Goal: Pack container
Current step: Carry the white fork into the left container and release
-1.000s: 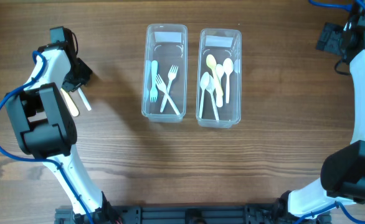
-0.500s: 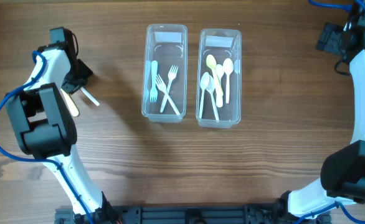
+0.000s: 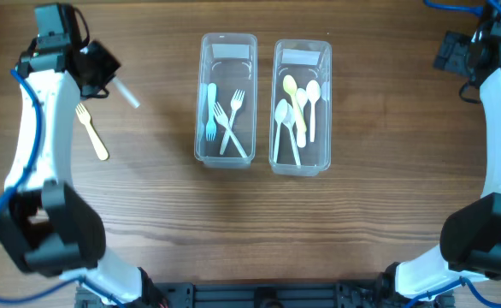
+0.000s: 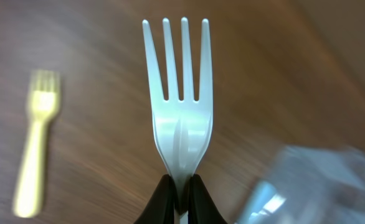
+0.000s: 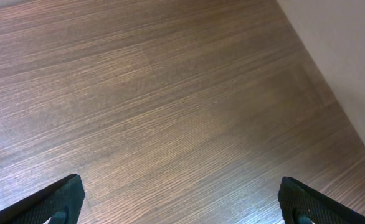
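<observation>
The overhead camera looked straight down on the whole table (image 3: 250, 222). The left wrist camera sat close behind the left end effector (image 4: 181, 186), facing along the white fork (image 4: 177, 106) towards the wood. The yellow fork (image 3: 91, 133) at the left showed in both views. The right wrist camera looked past the right end effector (image 5: 182, 202) at the far right table edge.

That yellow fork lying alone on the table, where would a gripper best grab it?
Probably by the handle, from straight above. The yellow fork lies flat on the table, touching nothing else, so the jaws could close across the slim, straight handle rather than the wider tines.
</observation>
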`<state>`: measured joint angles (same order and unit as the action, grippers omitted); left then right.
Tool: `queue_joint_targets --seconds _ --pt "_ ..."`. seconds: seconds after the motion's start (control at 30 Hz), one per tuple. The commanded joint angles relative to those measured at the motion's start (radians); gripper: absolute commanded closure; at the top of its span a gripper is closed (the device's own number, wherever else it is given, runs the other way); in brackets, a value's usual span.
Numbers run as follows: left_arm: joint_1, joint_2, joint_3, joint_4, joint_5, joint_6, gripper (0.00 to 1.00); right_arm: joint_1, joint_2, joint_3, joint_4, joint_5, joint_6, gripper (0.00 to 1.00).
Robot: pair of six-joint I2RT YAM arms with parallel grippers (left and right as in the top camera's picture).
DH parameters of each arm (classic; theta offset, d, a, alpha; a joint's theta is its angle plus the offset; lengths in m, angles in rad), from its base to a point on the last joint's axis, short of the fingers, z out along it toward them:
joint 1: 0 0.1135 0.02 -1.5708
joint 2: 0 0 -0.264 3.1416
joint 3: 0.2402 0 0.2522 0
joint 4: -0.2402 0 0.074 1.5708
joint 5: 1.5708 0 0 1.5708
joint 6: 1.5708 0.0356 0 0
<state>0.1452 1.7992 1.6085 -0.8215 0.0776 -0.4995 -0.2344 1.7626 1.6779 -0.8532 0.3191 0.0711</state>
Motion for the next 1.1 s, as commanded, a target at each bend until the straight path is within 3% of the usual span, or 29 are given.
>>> queue_joint_targets --seconds 0.0,0.3,0.43,0.83,0.9,0.93,0.97,1.07 --pt "-0.086 -0.04 0.011 0.003 0.144 -0.002 0.96 0.005 0.008 0.008 0.0 0.017 0.008 0.0" --pt "-0.318 -0.031 0.01 0.019 0.151 0.156 0.96 0.005 0.008 0.008 0.0 0.017 0.007 0.0" --pt "-0.416 -0.021 0.009 0.026 0.029 0.156 0.96 0.005 0.008 0.008 0.0 0.017 0.008 0.0" --pt "-0.5 0.134 0.009 0.048 -0.013 0.156 0.91 0.005 0.008 0.008 0.0 0.017 0.008 0.0" --pt "-0.5 0.147 0.009 0.048 -0.012 0.156 0.84 0.005 0.008 0.008 0.0 0.017 0.008 0.0" --pt "-0.5 0.15 0.009 0.048 -0.012 0.156 0.68 0.005 0.008 0.008 0.0 0.017 0.008 0.0" --pt "-0.5 0.151 0.009 0.048 -0.012 0.156 0.61 0.005 0.008 0.008 0.0 0.017 0.008 0.0" --pt "-0.5 0.15 0.01 0.052 -0.012 0.154 0.58 0.005 0.008 0.008 0.0 0.017 0.008 0.0"
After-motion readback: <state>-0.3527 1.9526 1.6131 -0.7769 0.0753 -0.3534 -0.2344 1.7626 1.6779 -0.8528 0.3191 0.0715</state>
